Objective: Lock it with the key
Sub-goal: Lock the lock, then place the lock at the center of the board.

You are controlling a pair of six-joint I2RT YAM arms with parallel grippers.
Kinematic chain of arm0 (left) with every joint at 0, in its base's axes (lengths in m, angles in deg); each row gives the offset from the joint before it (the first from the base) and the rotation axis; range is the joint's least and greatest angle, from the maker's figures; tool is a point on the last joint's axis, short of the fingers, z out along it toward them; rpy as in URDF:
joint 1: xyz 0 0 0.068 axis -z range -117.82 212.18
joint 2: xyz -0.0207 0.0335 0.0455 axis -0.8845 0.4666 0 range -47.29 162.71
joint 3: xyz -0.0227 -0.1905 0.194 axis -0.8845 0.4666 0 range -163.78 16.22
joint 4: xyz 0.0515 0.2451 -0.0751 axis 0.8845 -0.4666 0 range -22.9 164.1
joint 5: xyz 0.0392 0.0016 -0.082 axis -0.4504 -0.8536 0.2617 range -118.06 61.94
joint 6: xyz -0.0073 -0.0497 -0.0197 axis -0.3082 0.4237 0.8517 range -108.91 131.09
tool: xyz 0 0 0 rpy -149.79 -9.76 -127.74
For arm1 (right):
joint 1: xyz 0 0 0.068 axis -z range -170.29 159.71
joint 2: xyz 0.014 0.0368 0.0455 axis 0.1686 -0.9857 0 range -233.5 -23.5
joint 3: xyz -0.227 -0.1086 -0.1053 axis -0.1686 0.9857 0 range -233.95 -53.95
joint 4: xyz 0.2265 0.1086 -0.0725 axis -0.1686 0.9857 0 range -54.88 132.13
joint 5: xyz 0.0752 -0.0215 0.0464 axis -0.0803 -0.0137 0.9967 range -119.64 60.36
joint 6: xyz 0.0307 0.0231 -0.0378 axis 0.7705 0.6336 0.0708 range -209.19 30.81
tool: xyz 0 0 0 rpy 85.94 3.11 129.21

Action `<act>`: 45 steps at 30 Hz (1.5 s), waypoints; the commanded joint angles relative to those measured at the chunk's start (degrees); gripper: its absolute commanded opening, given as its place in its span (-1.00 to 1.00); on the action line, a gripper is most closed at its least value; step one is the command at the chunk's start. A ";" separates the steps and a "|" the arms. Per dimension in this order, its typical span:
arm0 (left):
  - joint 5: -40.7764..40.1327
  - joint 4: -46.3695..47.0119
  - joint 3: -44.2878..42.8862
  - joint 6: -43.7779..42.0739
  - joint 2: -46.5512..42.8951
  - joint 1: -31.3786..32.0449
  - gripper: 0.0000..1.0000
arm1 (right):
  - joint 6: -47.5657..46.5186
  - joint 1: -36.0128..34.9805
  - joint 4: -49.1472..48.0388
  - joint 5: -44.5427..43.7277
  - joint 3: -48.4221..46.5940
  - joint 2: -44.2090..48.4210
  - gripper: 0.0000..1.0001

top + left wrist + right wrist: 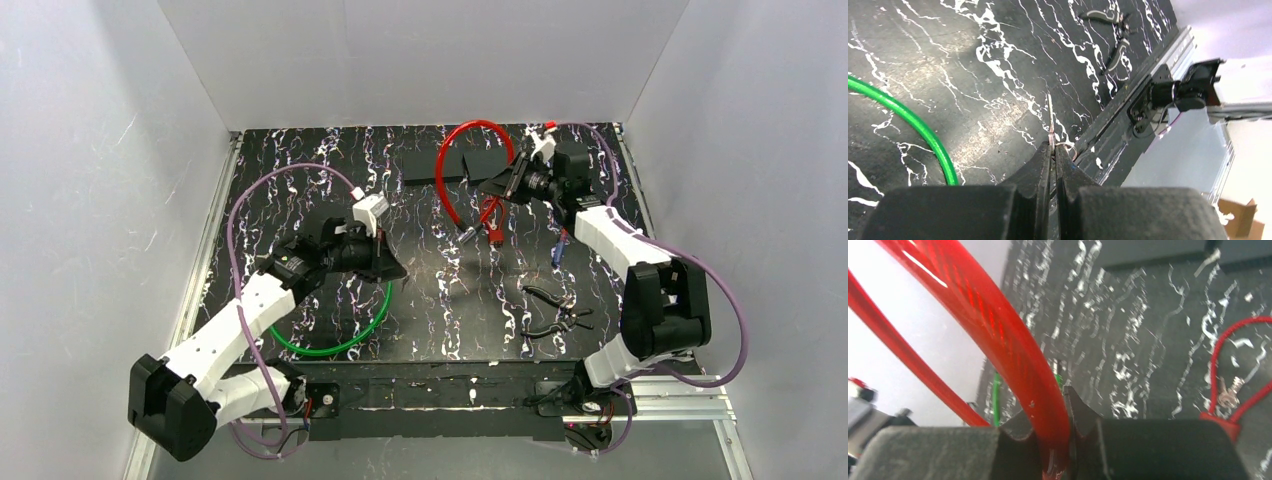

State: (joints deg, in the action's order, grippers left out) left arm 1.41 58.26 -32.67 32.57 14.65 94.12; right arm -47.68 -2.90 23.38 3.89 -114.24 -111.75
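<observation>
My left gripper (393, 268) is shut on a thin silver key (1050, 125) with a small ring; its tips (1053, 148) hold the key edge-on, low over the mat. It is well to the left of the lock. My right gripper (500, 186) is shut on the red cable lock (470, 130) at the back right and holds it raised; the thick red cable (998, 330) runs up between the jaws (1048, 412). The cable's metal end (467, 233) hangs free over the mat. A thin red cord with small keys (1228, 396) lies beside it.
A green cable loop (365, 335) lies on the mat under my left arm and shows in the left wrist view (913, 122). Black pliers (555, 310) lie at the front right. A blue item (557, 250) lies near the right arm. Black blocks (440, 166) sit at the back.
</observation>
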 commanded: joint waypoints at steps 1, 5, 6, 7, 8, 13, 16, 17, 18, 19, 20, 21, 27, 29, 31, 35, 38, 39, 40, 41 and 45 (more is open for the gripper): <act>0.67 -0.41 0.43 3.77 -1.23 -5.74 -1.00 | -11.56 -3.44 10.92 -4.32 -3.91 -2.44 -0.97; 2.28 -2.56 -0.88 4.26 -0.32 -10.28 -1.00 | -15.60 -7.49 16.86 -7.79 -5.77 -6.54 -0.97; 2.40 -2.96 -1.23 4.05 -0.34 -10.88 -1.00 | -16.32 -8.32 17.97 -8.93 -6.63 -7.55 -0.97; 2.42 -3.11 -1.49 3.83 -0.66 -11.36 -1.00 | -17.09 -8.98 18.71 -9.82 -7.55 -8.54 -0.97; 2.40 -3.15 -1.65 3.60 -1.05 -11.79 -1.00 | -17.74 -9.50 19.30 -10.54 -8.34 -9.51 -0.97; 1.97 -3.52 -1.25 2.24 -3.14 -13.53 -1.00 | -19.83 -11.23 22.07 -12.69 -12.45 -14.95 -0.97; 2.10 -3.76 -0.30 3.56 -4.12 -15.27 -1.00 | -19.88 -11.86 23.37 -12.78 -14.83 -19.33 -0.97; 2.62 -3.67 0.02 4.46 -4.16 -16.10 -1.00 | -19.69 -11.98 23.37 -12.93 -15.32 -20.38 -0.97; 3.20 -3.51 0.26 5.19 -4.17 -16.79 -1.00 | -19.55 -12.05 23.25 -13.10 -15.69 -21.37 -0.97; 3.80 -3.31 0.47 5.83 -4.18 -17.42 -1.00 | -19.44 -12.09 23.07 -13.28 -16.00 -22.34 -0.97; 4.07 -3.07 0.69 6.35 -4.28 -17.71 -1.00 | -19.14 -12.05 23.00 -13.61 -16.35 -22.97 -0.97; 4.28 -2.92 0.91 6.66 -4.36 -17.90 -1.00 | -18.83 -12.02 22.98 -13.80 -16.63 -23.53 -0.95; 4.72 -3.43 1.77 6.22 -4.49 -18.65 -1.00 | -16.77 -12.00 24.05 -13.96 -18.34 -26.74 -0.59; 4.88 -3.07 1.78 6.21 -4.51 -18.87 -1.00 | -16.41 -12.00 24.21 -14.87 -18.30 -26.81 -0.48; 5.01 -2.62 1.80 6.37 -4.26 -18.93 -1.00 | -15.77 -11.93 24.43 -16.06 -18.21 -26.76 -0.36; 3.57 -2.81 0.33 5.10 -3.39 -19.08 -1.00 | -14.49 -11.21 24.41 -16.83 -18.14 -26.34 -0.14; 3.06 -3.83 -2.43 2.96 -2.24 -19.28 -1.00 | -14.20 -10.56 24.49 -16.06 -18.56 -25.74 0.14; 3.00 -4.07 -3.18 2.29 -1.83 -19.28 -1.00 | -14.25 -10.47 24.54 -15.89 -18.81 -25.35 0.20; 2.87 -4.30 -4.20 1.47 -1.28 -19.28 -1.00 | -14.31 -10.35 24.75 -15.66 -19.19 -24.88 0.31; 2.80 -4.47 -5.00 0.83 -0.78 -19.28 -1.00 | -14.47 -10.27 24.93 -15.49 -19.54 -24.33 0.39; 2.40 -6.47 -9.38 -3.05 3.15 -19.32 -1.00 | -15.44 -10.07 25.50 -14.49 -21.52 -21.91 0.66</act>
State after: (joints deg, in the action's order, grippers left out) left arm 4.22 54.08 -36.80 34.52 15.21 75.21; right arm -62.21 -13.51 48.30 -10.66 -131.93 -138.37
